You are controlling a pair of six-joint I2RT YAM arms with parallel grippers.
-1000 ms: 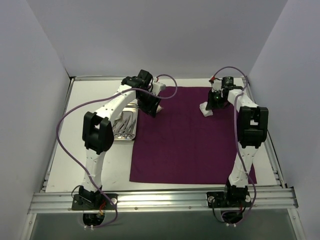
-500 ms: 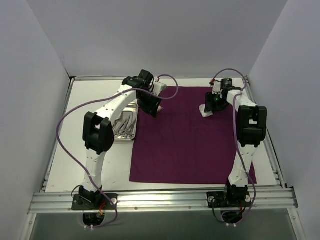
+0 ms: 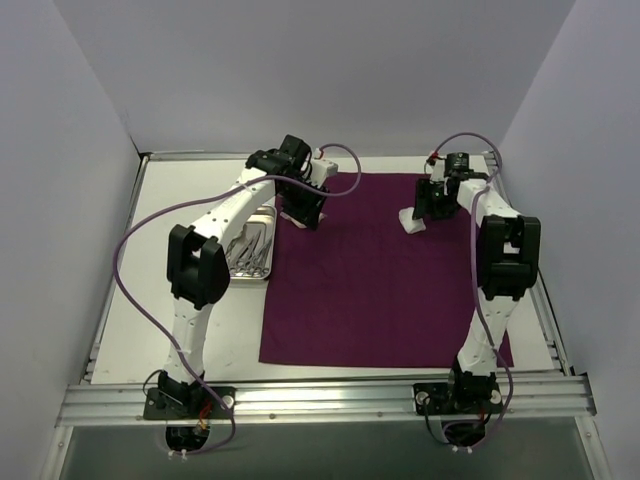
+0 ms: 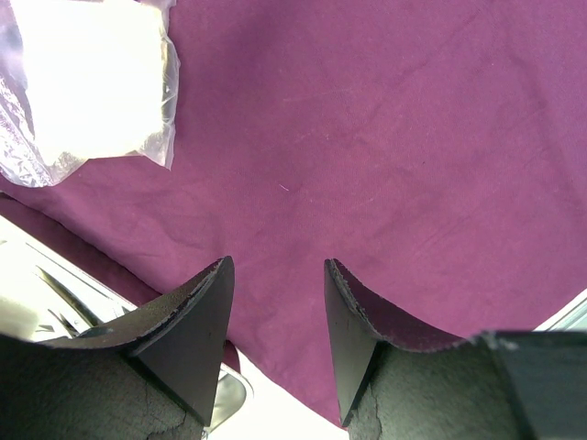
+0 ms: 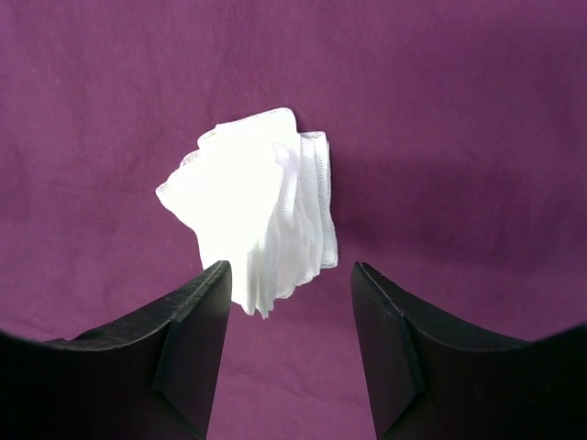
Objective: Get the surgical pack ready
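Note:
The dark purple cloth [image 3: 380,280] lies flat across the middle and right of the table. A white gauze stack [image 5: 252,211] rests on the cloth at its far right [image 3: 411,221]. My right gripper [image 5: 289,275] stands open just behind it, with the stack's near edge reaching between the fingertips. My left gripper [image 4: 275,275] hovers open and empty over the cloth's far left corner [image 3: 305,212]. A bagged white gauze pad [image 4: 87,82] lies ahead of it. The steel tray [image 3: 262,278] left of the cloth holds thin metal instruments [image 3: 248,248].
White table surface [image 3: 160,300] surrounds the cloth on the left. White walls enclose the table on three sides, and a metal rail [image 3: 320,398] carrying both arm bases runs along the near edge. The tray's rim [image 4: 225,394] shows at the left wrist view's lower edge.
My right gripper has opened and let go of the gauze stack, which now sits on the cloth. The left gripper has shifted slightly to the right.

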